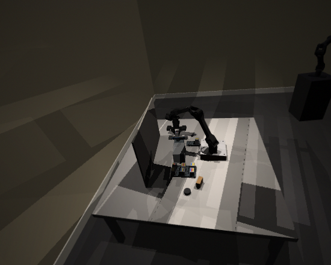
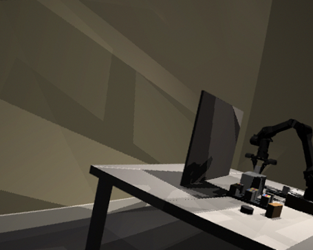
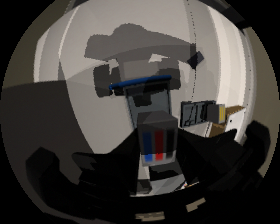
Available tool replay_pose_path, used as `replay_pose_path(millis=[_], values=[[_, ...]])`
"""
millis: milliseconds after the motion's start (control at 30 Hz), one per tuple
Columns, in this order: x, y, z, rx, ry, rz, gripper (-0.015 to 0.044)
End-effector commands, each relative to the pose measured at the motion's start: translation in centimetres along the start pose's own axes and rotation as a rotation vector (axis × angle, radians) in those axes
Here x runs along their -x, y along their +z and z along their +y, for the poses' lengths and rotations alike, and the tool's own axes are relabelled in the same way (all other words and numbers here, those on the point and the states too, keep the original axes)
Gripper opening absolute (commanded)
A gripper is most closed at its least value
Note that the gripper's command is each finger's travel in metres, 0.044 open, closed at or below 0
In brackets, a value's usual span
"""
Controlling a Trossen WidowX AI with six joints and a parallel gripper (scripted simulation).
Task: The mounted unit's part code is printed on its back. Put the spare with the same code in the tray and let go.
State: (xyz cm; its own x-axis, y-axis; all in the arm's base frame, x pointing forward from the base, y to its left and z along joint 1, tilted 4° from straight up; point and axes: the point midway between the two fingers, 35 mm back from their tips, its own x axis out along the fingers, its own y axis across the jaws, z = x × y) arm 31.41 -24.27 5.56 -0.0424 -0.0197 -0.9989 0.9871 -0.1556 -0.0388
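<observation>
- Light grey block with blue, red and black stripes [image 1: 177, 132] [image 2: 257, 169] [image 3: 158, 139]: sat clenched between the fingers of the black parallel-jaw gripper [image 1: 177, 133] [image 2: 257, 169] [image 3: 153, 128], off the table, not released.
- Dark tray with a blue edge [image 1: 178, 138] [image 3: 141, 81]: lay below the block in the wrist view. Gap between them: couldn't tell.
- Plain grey box [image 1: 179, 152] [image 2: 252, 180]: stood near the tray, between it and the black holder [image 1: 184, 176] [image 2: 258, 201] of colour-striped blocks.
- Exterior view showed three blocks upright in that holder.
- Dark flat board [image 1: 191, 144] [image 3: 194, 114]: lay on the arm-base side of the tray, with a small grey block with a yellow stripe [image 1: 197, 140] [image 3: 218, 114] on it. Its full code: couldn't tell.
- Orange-topped block [image 1: 199, 182] [image 2: 274, 210] and round black puck [image 1: 187, 191] [image 2: 247, 209]: near each other, beyond the holder.
- Tall dark panel [image 1: 146, 147] [image 2: 214, 140]: stood upright on the pale table [image 1: 204, 208] [image 2: 221, 214], off to one side.
- Black six-joint arm [image 1: 206, 124] [image 2: 309, 148]: arched over from its base.
</observation>
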Motion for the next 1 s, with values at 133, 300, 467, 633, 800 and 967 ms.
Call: replay_pose_path(millis=[133, 300, 467, 633, 800, 967], values=[[-0.8, -0.1, -0.1, 0.003, -0.003, 0.004, 0.0], [-1.2, -0.1, -0.2, 0.003, -0.003, 0.004, 0.0], [-1.6, -0.1, -0.2, 0.003, -0.003, 0.004, 0.0], [-2.0, -0.1, -0.2, 0.003, -0.003, 0.004, 0.0], [-2.4, -0.2, -0.3, 0.003, -0.003, 0.004, 0.0], [-2.8, -0.2, -0.3, 0.003, -0.003, 0.004, 0.0]])
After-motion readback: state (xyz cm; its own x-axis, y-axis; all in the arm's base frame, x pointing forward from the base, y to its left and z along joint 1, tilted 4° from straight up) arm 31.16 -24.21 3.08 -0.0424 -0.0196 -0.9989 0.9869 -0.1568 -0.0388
